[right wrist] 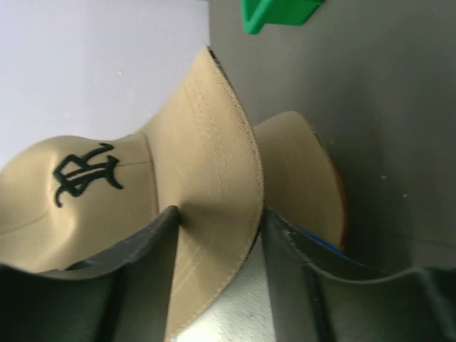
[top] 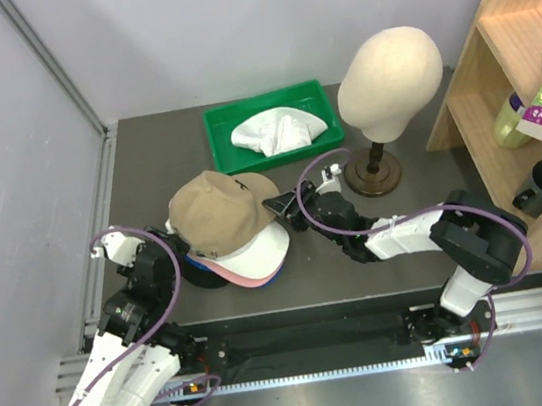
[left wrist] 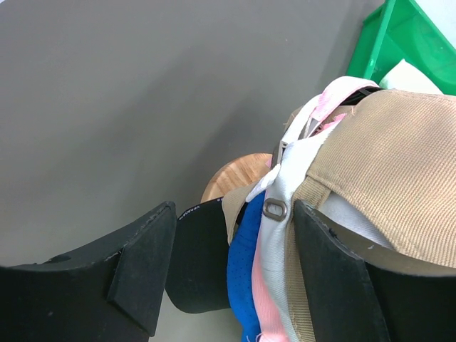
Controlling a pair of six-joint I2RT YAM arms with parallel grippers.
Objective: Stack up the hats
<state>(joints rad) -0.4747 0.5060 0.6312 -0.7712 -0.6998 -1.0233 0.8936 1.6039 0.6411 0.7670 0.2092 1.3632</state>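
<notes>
The hats sit stacked left of centre on the table, khaki cap on top. The right gripper straddles its brim, though whether it is pinching cannot be told. The left gripper gapes around the rear straps. The crowns look soft and light, so the stiffer brim likely offers the surest hold.

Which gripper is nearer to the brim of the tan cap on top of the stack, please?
The right. The right gripper straddles the tan cap's brim; the left gripper sits at the opposite, back side of the stack, away from that brim.
</notes>
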